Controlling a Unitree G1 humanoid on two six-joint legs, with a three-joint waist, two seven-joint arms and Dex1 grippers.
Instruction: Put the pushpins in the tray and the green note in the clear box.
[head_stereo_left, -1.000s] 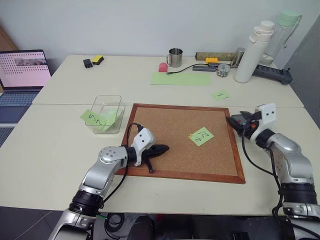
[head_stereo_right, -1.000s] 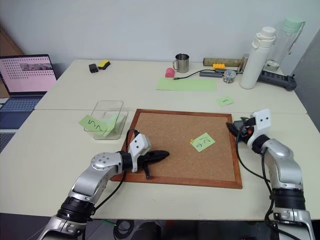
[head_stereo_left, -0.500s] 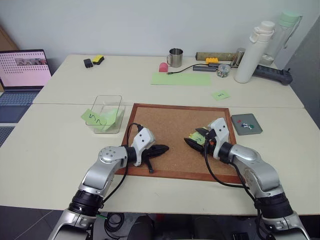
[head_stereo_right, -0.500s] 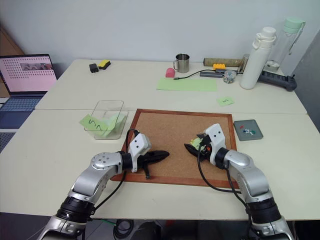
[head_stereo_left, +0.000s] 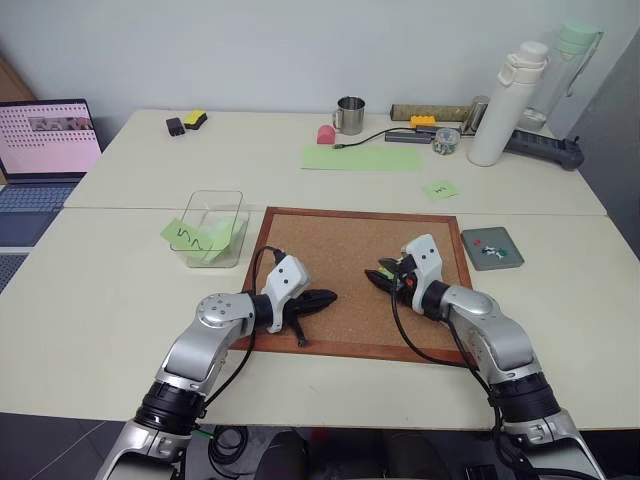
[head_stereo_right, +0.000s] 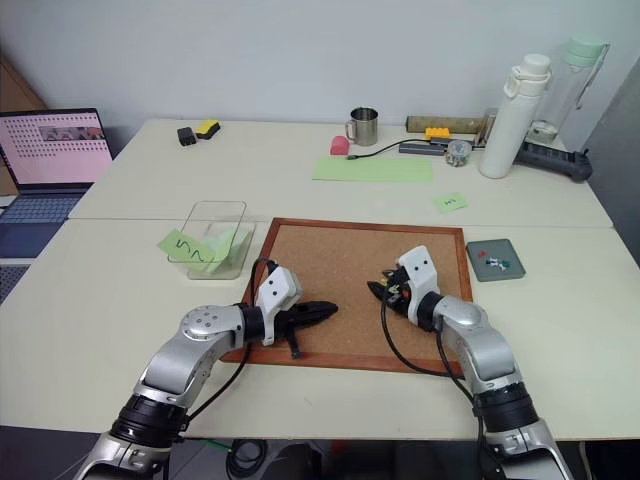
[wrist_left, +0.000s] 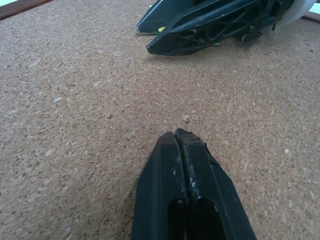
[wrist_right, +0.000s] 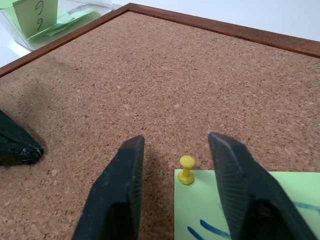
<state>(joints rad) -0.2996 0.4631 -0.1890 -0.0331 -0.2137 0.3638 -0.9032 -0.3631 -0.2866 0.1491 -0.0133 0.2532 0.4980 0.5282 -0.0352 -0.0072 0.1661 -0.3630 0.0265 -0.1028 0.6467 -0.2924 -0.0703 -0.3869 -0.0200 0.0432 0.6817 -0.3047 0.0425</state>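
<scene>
An office or lab workspace. Pale beige tables (head_stereo_left: 120, 300) against a plain white wall carry an open laptop (head_stereo_left: 45, 150) at the far left edge. A wood-framed corkboard (head_stereo_left: 340, 250) and a steel mug (head_stereo_left: 350, 115) accompany it.

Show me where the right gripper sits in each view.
Left eye view: right gripper over the corkboard's right half.
Right eye view: right gripper, same spot.
Left wrist view: right gripper opposite the left gripper.
Right wrist view: open, astride a yellow pushpin.
Shared landmark: the corkboard.
</scene>
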